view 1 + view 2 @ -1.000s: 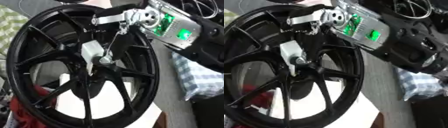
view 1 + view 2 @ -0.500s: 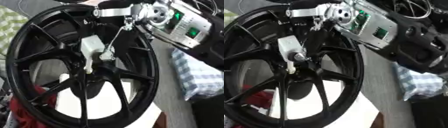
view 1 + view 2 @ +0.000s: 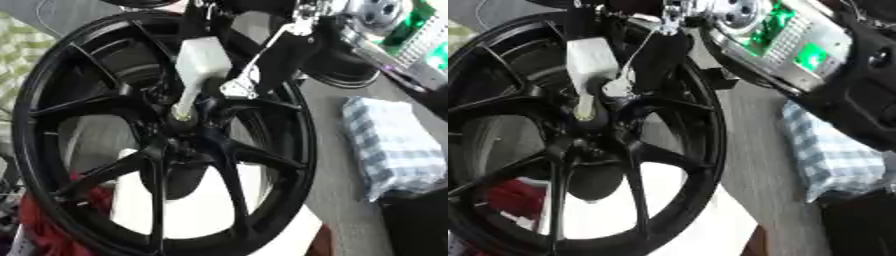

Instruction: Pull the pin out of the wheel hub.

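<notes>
Black wheel is lying flat, filling most of the left and centre of both views, spokes meeting at the hub. The pin, a white block with a thinner pale stem, is sitting above the hub, its lower tip at the hub centre and its body tilting up toward the top edge. Right hand is coming in from the upper right, its silver and green-lit forearm crossing the top right corner; its fingers are lying right beside the pin, touching or nearly touching its right side, but cannot tell whether they are curled round it or just resting there. Left hand is not showing in either view. To the right of the wheel a strip of grey desk is lying open between the rim and a folded blue-white checked cloth. The cloth is sitting apart from the wheel, close to the right edge. A dark object is filling the lower right corner. Behind the lower spokes a white surface and something red are showing at the lower left. The wheel's far edge is running almost to the upper frame edge.
</notes>
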Tool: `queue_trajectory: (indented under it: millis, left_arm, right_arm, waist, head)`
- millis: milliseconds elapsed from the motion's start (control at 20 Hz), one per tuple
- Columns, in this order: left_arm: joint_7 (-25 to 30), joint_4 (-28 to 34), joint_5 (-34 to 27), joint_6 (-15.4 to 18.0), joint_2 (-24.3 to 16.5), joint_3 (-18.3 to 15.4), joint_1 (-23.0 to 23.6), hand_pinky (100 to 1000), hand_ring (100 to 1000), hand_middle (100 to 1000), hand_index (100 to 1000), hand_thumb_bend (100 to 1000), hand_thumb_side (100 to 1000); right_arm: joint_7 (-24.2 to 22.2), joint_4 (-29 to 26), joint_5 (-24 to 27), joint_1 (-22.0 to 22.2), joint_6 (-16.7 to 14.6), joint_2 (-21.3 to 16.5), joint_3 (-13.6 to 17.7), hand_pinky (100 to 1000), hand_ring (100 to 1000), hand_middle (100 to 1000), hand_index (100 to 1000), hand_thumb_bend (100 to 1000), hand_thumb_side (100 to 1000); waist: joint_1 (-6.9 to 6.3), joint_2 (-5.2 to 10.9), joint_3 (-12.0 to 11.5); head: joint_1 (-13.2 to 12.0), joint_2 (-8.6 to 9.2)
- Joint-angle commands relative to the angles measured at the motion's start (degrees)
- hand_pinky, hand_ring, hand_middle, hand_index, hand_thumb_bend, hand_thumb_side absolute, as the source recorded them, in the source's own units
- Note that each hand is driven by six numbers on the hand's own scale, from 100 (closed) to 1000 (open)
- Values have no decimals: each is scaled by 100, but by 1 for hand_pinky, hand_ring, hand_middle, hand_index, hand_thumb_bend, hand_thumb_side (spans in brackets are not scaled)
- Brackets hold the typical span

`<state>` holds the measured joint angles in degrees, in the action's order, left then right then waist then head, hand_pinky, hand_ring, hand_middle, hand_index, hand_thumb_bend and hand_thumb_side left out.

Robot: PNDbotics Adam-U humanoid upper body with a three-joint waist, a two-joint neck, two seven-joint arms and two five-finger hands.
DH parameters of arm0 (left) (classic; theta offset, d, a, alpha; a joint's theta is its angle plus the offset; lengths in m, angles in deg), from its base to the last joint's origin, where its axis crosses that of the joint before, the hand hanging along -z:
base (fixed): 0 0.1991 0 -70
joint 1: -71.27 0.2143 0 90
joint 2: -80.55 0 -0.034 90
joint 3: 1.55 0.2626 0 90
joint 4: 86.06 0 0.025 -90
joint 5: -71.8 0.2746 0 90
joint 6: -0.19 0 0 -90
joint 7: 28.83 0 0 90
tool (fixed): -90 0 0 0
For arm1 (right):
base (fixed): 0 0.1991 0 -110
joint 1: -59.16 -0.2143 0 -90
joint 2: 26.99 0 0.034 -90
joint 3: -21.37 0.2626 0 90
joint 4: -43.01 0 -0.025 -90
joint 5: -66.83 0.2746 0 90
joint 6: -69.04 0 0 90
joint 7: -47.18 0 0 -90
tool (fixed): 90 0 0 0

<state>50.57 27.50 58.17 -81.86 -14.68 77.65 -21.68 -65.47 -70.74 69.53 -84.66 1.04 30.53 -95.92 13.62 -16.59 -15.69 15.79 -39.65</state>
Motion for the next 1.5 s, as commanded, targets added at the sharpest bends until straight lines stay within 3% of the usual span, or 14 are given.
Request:
queue_trajectory:
  millis: [50,200,350,400,450,700,900,1100,1500]
  left_arm:
    - [-28,104,-4,11,-120,-50,-8,891,635,585,780,100,801]
    - [-58,104,17,33,-123,-81,-1,891,634,585,780,100,800]
    - [-101,104,49,60,-121,-117,20,891,634,585,780,100,800]
    - [-115,104,61,67,-121,-127,30,891,634,585,780,100,799]
    - [-128,104,70,72,-118,-134,40,891,633,585,780,100,799]
    - [-171,104,99,103,-100,-159,79,892,633,585,780,100,798]
    - [-207,104,117,130,-98,-175,98,892,632,585,780,100,796]
    - [-215,104,119,146,-95,-169,92,892,632,584,780,100,796]
    - [-192,104,89,156,-99,-144,50,893,631,584,780,100,794]
  right_arm:
    - [273,-84,104,220,-154,-327,516,659,539,216,326,287,100]
    - [547,-84,49,664,-151,-403,961,657,538,212,323,256,100]
    - [804,143,-163,1081,43,-339,1379,651,536,210,323,210,100]
    - [888,266,-244,1218,116,-301,1516,647,535,215,321,100,100]
    - [971,394,-326,1353,187,-269,1651,646,535,208,321,185,100]
    - [1358,1017,-710,1881,549,-272,2280,646,536,216,328,100,100]
    - [1685,1548,-1036,2190,811,-269,2811,651,552,253,358,100,100]
    - [2024,2087,-1239,2481,639,-200,3362,653,566,295,392,100,100]
    - [2720,2837,-1121,3076,62,-159,4405,672,607,365,452,100,100]
  waist:
    - [-67,110,24]
    - [-67,82,61]
    - [-67,57,115]
    - [-68,54,130]
    - [-75,54,145]
    - [-126,42,224]
    - [-159,30,253]
    - [-175,14,233]
    - [-198,-8,161]
  head:
    - [-37,96]
    - [-98,126]
    - [-168,148]
    - [-189,151]
    - [-207,151]
    - [-290,159]
    - [-326,163]
    - [-318,175]
    - [-242,207]
